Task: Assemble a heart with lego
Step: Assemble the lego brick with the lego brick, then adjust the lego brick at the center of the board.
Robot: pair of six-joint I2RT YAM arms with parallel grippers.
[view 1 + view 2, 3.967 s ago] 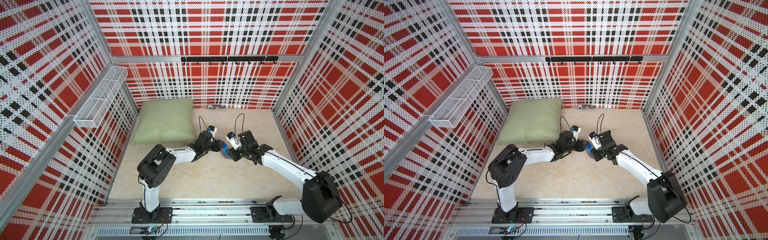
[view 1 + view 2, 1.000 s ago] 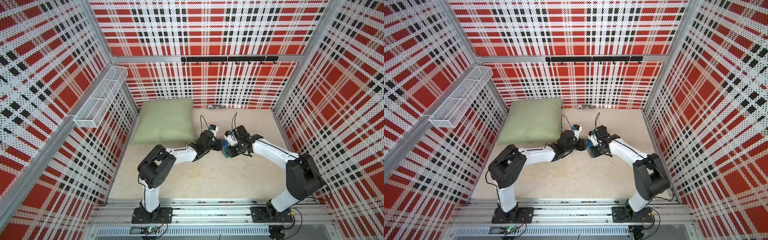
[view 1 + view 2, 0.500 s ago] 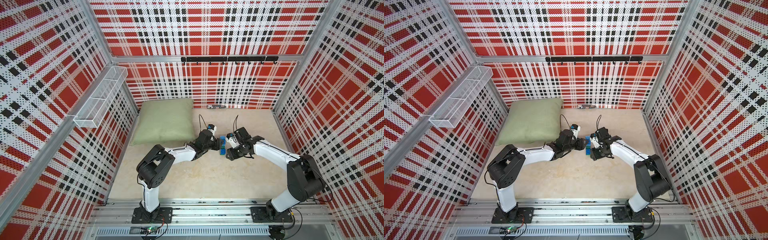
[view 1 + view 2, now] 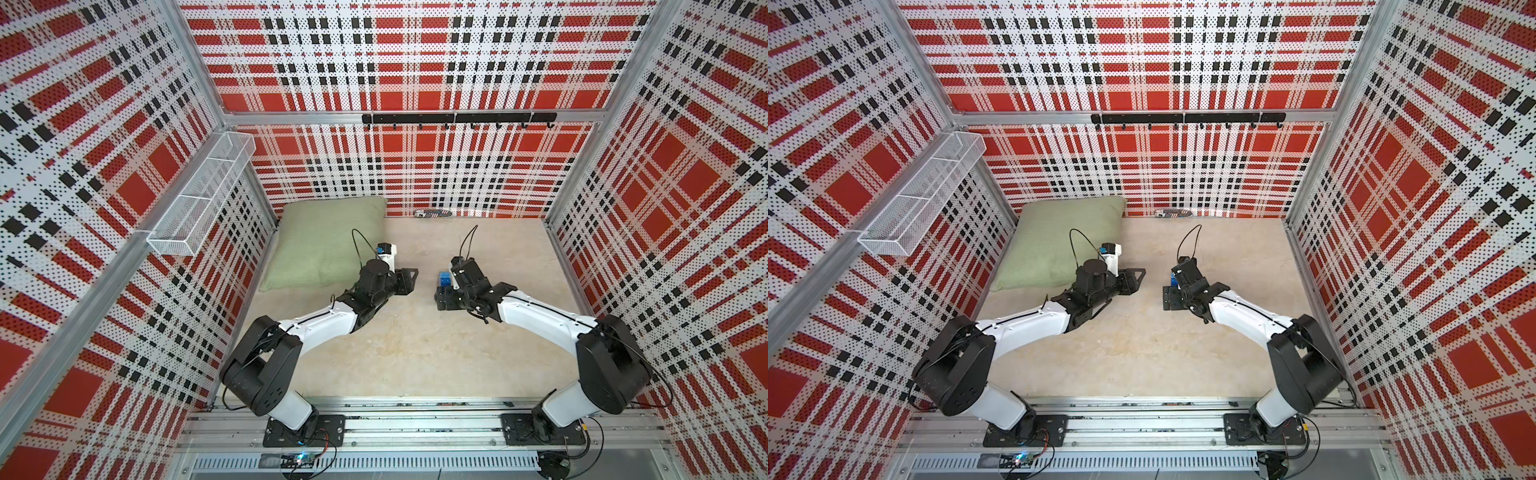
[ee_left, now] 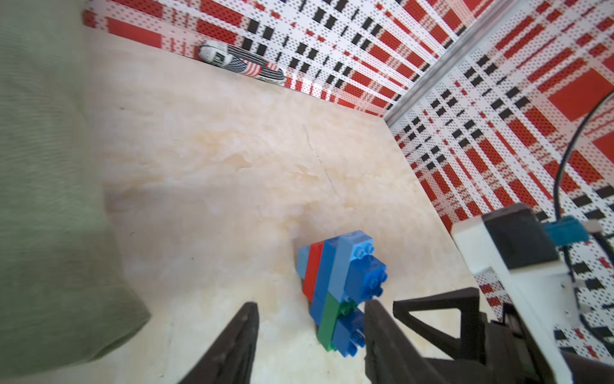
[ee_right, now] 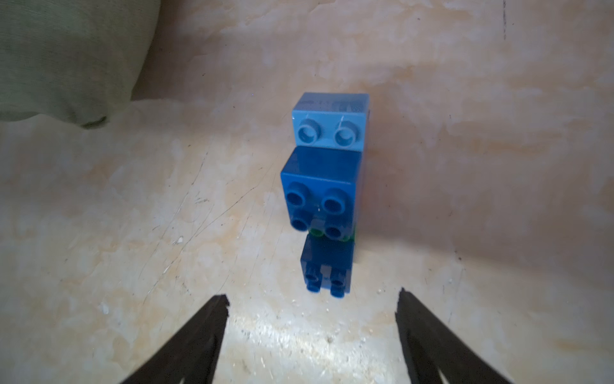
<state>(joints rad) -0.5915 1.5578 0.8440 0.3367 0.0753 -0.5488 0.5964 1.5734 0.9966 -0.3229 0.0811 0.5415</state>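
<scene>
Heart (image 5: 339,289): one cluster on table (image 5: 216,183); two grippers, left gripper (image 5: 309,304) and right gripper (image 6: 311,296), apart, empty.

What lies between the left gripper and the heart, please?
Nothing: only bare table separates the left gripper from the heart, as both top views show.

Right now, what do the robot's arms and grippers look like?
The left arm and right arm have white links with bulky black joints. The left gripper and right gripper have black tapering fingers. A thin black cable loops from each wrist.
</scene>
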